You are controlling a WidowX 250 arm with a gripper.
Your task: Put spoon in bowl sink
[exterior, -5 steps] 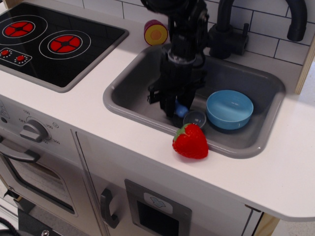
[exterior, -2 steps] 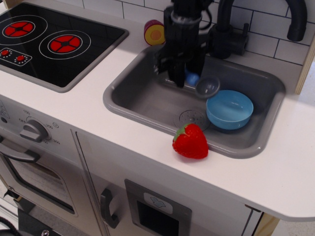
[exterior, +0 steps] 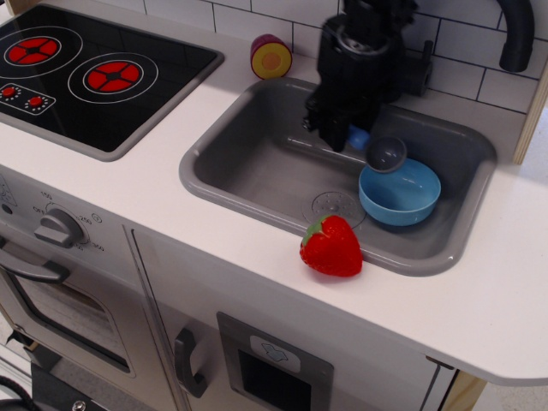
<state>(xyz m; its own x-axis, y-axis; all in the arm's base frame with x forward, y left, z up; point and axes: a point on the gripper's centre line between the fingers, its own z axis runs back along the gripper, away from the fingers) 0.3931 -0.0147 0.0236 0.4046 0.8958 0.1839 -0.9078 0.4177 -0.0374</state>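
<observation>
The black gripper [exterior: 353, 137] grasps the short blue-handled spoon with grey metal cup [exterior: 381, 151]. It has lifted and carried it right; the cup now hangs over the far-left rim of the light blue plastic bowl [exterior: 400, 192] in the grey sink [exterior: 248, 163]. Lowering and releasing remain.

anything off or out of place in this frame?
One thing: the strawberry sits on the sink's front rim, part of it overhanging the basin, so it could roll in. Otherwise fine: the gripper holds the spoon by its blue handle, cup over the upright bowl's far-left edge. No spills or damage visible.
</observation>
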